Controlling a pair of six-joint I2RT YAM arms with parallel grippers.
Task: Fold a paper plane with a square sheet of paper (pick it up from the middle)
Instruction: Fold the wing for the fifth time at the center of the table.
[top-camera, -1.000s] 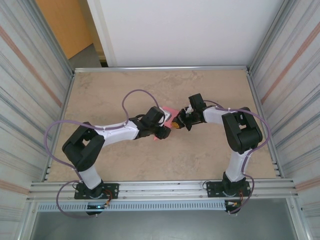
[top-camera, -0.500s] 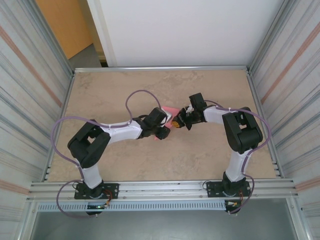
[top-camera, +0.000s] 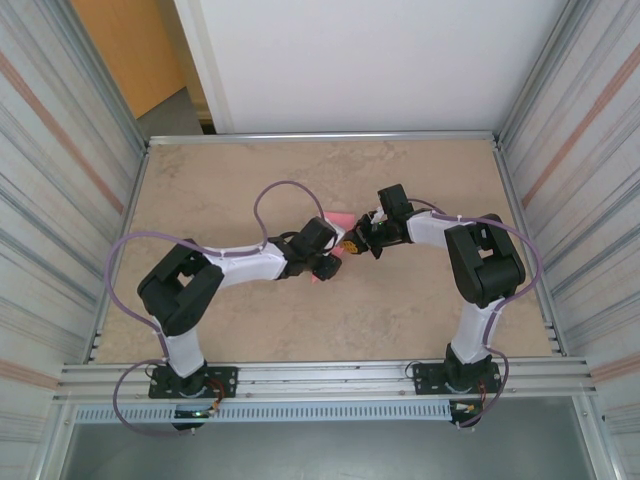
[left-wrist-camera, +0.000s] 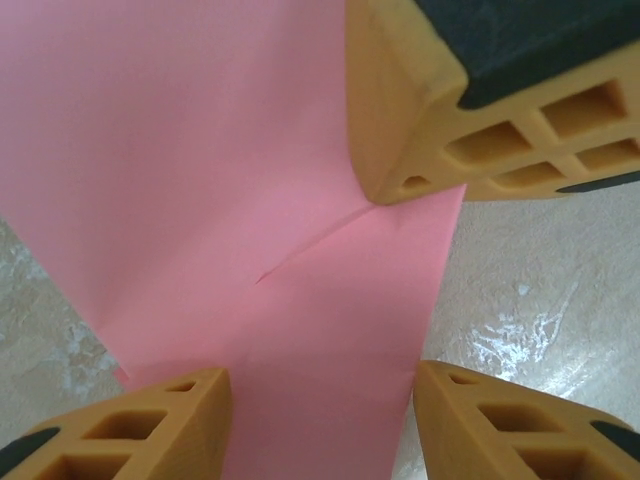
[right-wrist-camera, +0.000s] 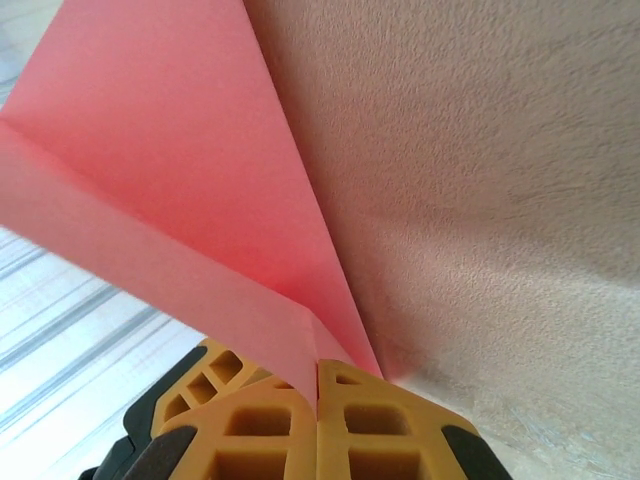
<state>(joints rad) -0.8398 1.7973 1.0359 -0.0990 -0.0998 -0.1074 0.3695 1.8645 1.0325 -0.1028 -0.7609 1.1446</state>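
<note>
The pink square sheet of paper (top-camera: 340, 218) is folded and creased, held above the table between the two wrists. In the right wrist view my right gripper (right-wrist-camera: 318, 375) is shut on a folded corner of the paper (right-wrist-camera: 170, 150), which fans up and to the left from the pinch. In the left wrist view the paper (left-wrist-camera: 250, 150) runs as a pink strip between the fingers of my left gripper (left-wrist-camera: 320, 400), which stand apart on either side of it. One orange right finger (left-wrist-camera: 430, 120) presses the paper at the upper right. From above, the left gripper (top-camera: 328, 264) and right gripper (top-camera: 352, 246) almost touch.
The beige stone-patterned table (top-camera: 250, 180) has metal-ribbed walls left (top-camera: 60, 200) and right (top-camera: 580, 200), with a rail along its near edge (top-camera: 320, 378). A purple cable (top-camera: 275, 195) loops over the left arm.
The left arm has lowered its gripper a little. The right arm and its hold on the paper look the same.
</note>
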